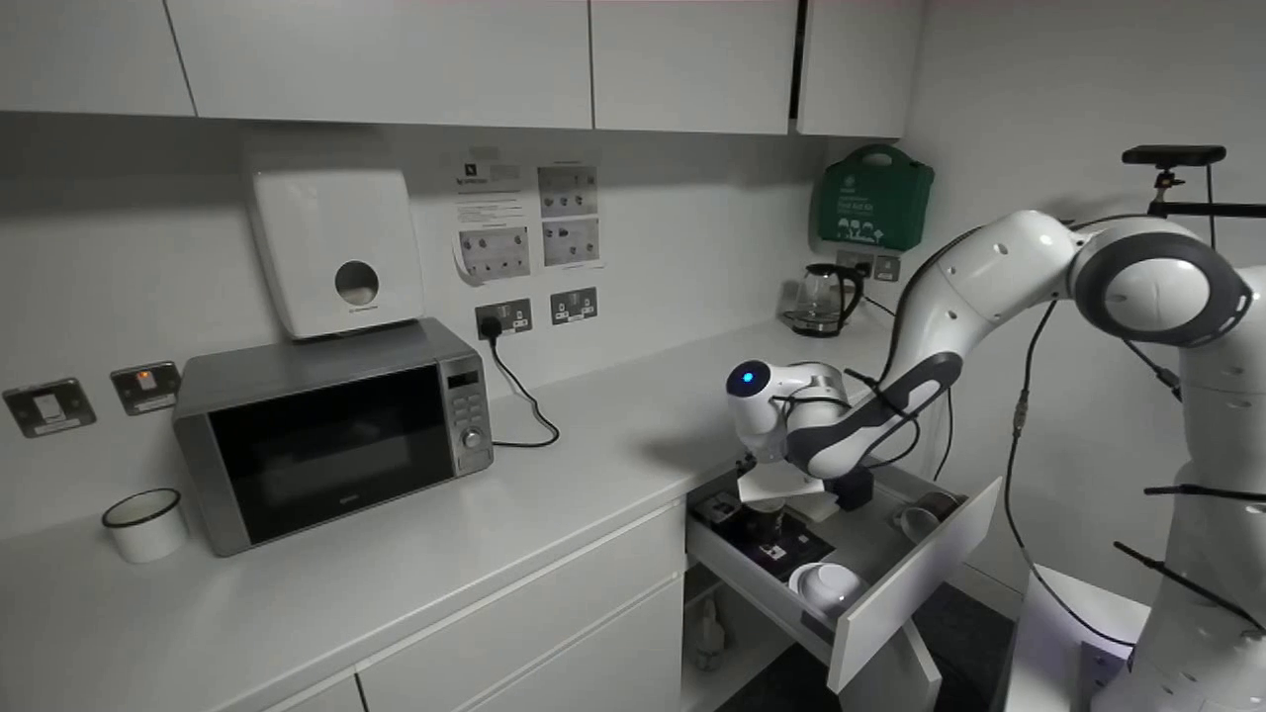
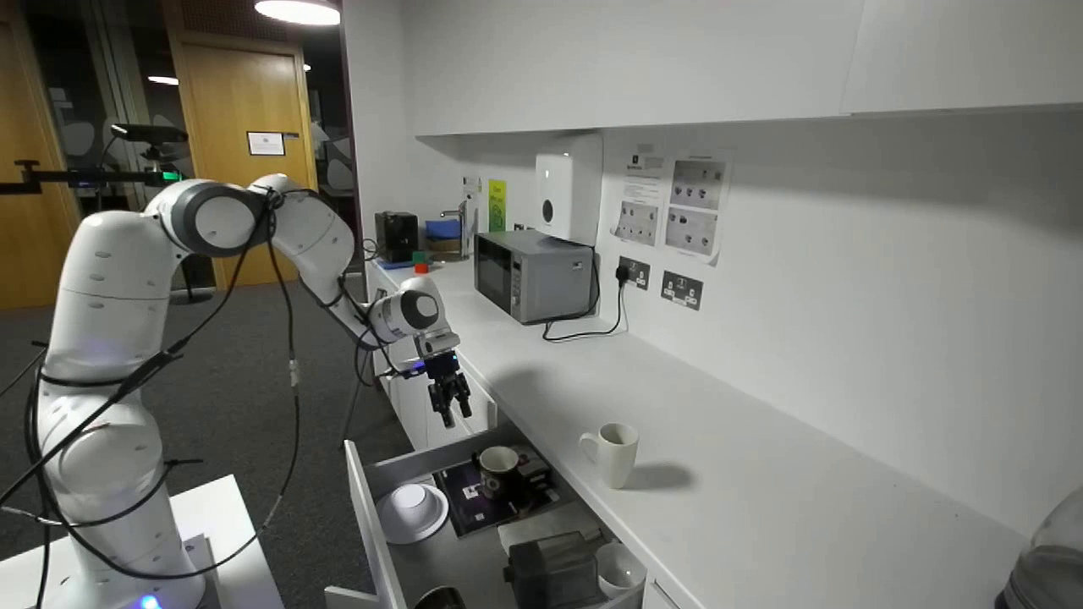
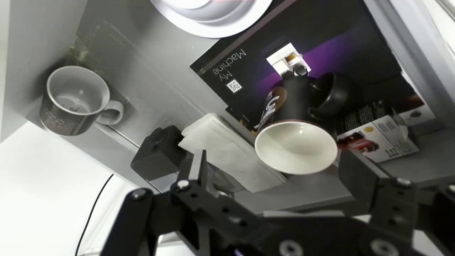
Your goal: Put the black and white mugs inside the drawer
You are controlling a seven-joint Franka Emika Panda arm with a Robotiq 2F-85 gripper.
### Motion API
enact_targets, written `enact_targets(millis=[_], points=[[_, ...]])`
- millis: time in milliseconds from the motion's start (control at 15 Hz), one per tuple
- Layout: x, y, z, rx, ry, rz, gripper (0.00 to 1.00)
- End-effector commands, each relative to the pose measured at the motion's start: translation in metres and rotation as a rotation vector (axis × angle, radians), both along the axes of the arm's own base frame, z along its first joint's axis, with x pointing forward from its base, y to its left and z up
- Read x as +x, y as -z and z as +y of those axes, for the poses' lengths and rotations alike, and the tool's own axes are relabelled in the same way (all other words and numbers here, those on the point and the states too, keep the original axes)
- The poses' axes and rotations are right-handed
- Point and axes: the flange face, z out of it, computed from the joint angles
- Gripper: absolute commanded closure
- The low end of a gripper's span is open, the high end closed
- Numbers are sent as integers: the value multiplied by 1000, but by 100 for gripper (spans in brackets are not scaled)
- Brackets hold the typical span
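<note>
Jutting from the counter (image 2: 787, 507), drawer (image 1: 920, 583) stands open w/ gripper (image 2: 457, 414) above, jaws apart, nothing held. White mug (image 2: 618, 461) stands upright on counter, i.e. across its front edge from gripper, handle on drawer side; next reach prob. goes sideways that way. Blk mug (image 3: 296, 147) is already in drawer, upright.

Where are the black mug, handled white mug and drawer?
Black mug (image 3: 295, 106): wrist view, outer wall.
Handled white mug (image 2: 618, 463): an exterior view, outer wall.
Drawer (image 1: 915, 585): an exterior view, front panel.
</note>
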Motion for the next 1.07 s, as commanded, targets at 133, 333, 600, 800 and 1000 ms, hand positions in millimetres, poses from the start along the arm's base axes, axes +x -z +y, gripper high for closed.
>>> enact_targets(millis=[133,333,600,800,1000], points=[[-36,-64,-29,-3,-211,-19,0],[-32,-82,-40,-101,-356,-32,0],[-22,-88,-55,-208,-516,-51,0],[-15,-84,-75,-248,-555,-59,0],[-11,-77,-96,-243,-526,-54,0]])
